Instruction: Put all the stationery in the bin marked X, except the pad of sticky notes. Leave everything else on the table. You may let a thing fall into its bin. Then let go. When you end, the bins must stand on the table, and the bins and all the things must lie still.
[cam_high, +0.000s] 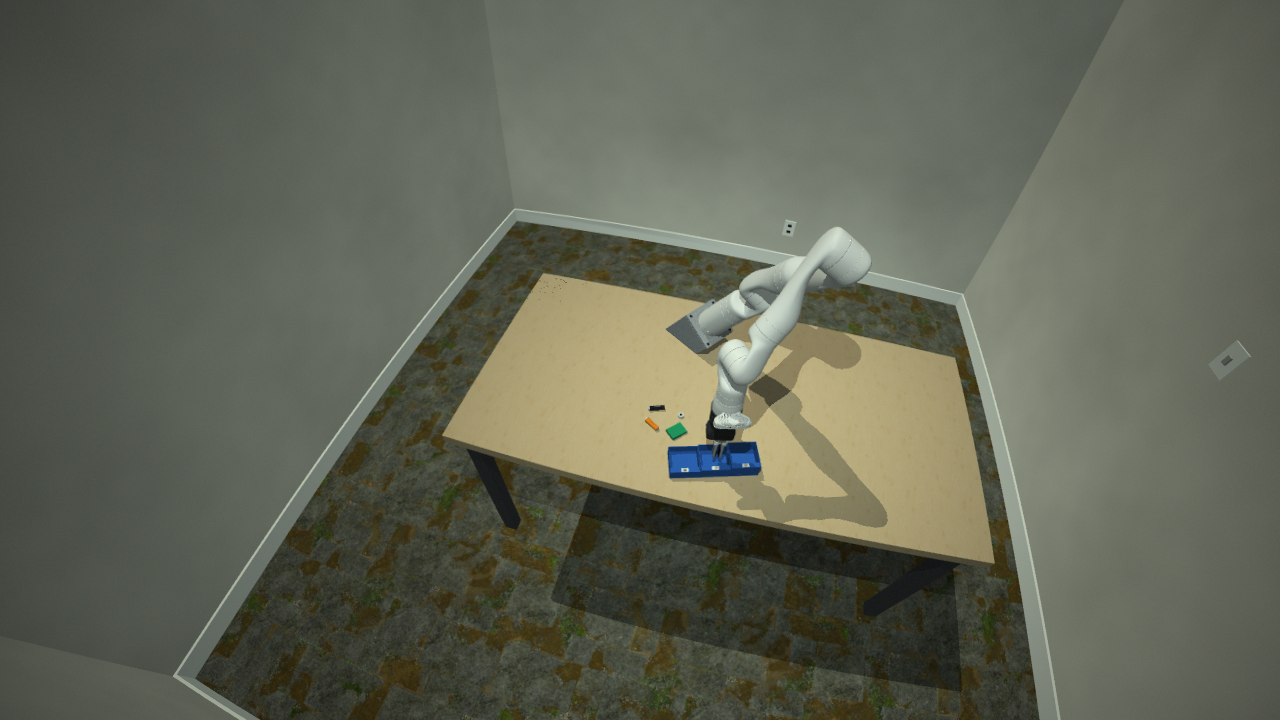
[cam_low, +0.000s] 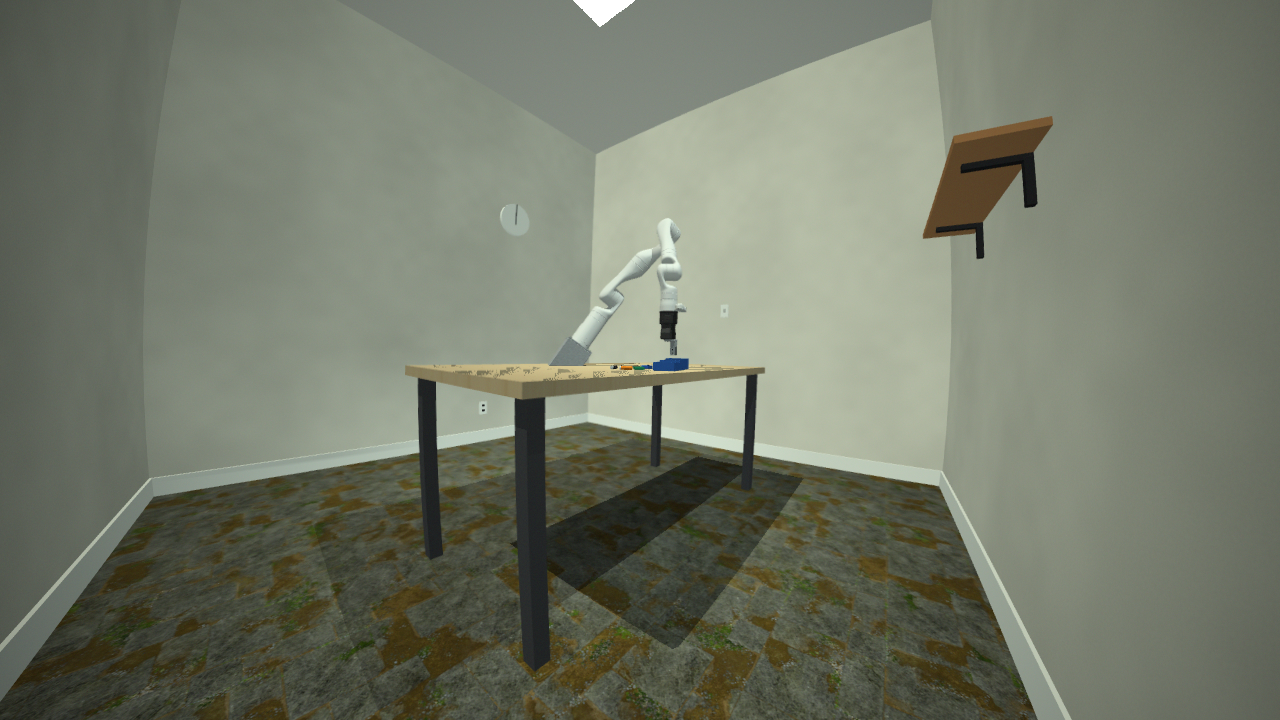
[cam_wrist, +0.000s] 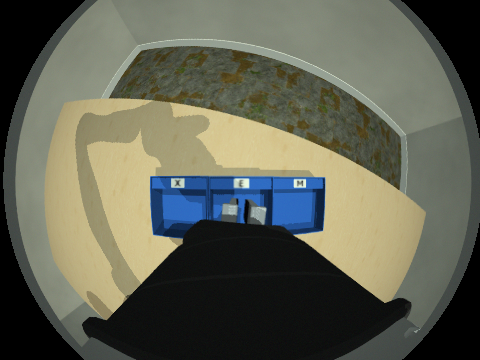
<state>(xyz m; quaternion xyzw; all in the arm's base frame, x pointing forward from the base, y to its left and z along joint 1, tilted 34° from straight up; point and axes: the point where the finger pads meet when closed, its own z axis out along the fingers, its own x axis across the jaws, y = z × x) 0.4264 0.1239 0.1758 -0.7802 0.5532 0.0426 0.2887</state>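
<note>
X bin (cam_high: 743, 454) (cam_wrist: 182, 205) stands upright on the bench (cam_high: 572, 358) (cam_low: 483, 380) (cam_wrist: 360, 240), at the right end of a blue row in the top view, its label side turned toward the nearer long edge. Its blue floor shows in the wrist view, where it sits at left.

The white arm (cam_high: 778, 322) (cam_low: 667, 241) reaches across from its tilted base. The bin row (cam_high: 714, 472) (cam_low: 670, 364) (cam_wrist: 240, 179) runs its long axis left to right in the top view, M bin (cam_high: 682, 456) (cam_wrist: 295, 205) at left and E bin (cam_high: 704, 467) (cam_wrist: 217, 200) between M and X.

The end effector (cam_high: 717, 454) (cam_low: 673, 355) (cam_wrist: 240, 208) points down at E bin, its fingers parted by a narrow gap, nothing between them. Whether the tips dip below the rim cannot be told.

Behind the row lie the loose things, led by a green block (cam_high: 676, 430) (cam_low: 638, 368), flat and slightly askew near M bin. An orange piece (cam_high: 651, 423) (cam_low: 626, 367) slants from upper left to lower right; a black piece (cam_high: 657, 408) (cam_low: 614, 367) above it points left to right. A tiny white piece (cam_high: 680, 414) rests near the green block, too small to identify.
</note>
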